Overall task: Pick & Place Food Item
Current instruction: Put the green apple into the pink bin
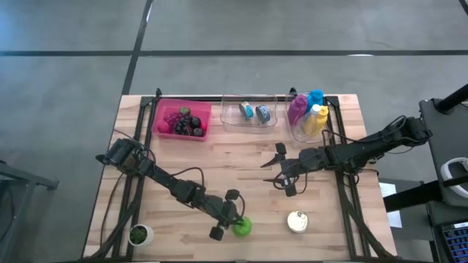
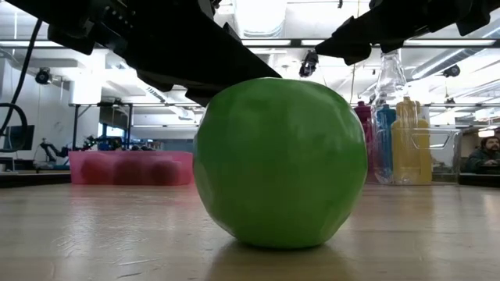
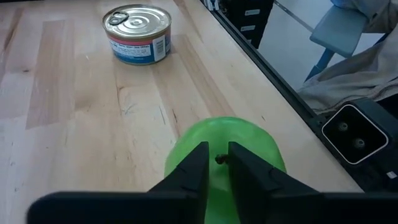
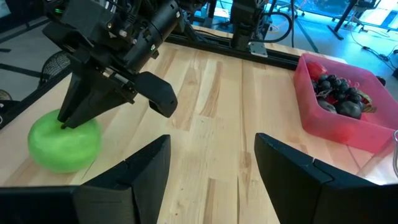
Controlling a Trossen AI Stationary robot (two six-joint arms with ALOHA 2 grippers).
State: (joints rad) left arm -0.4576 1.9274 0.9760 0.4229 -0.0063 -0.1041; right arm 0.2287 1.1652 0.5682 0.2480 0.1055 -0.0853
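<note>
Left end effector (image 3: pixel 216 167) over green apple (image 3: pixel 227 146) stem, fingers nearly closed
Tin can (image 1: pixel 297 221) near; pink bin (image 1: pixel 183 120) well apart; right end effector (image 4: pixel 211 162) open mid-desk (image 1: pixel 241 157)

— Where did the cameras sit?
— One looked straight down over the whole table (image 1: pixel 241 157); one sat at tabletop level, very near the green apple (image 2: pixel 280 161); both wrist views looked forward and shared that apple.
</note>
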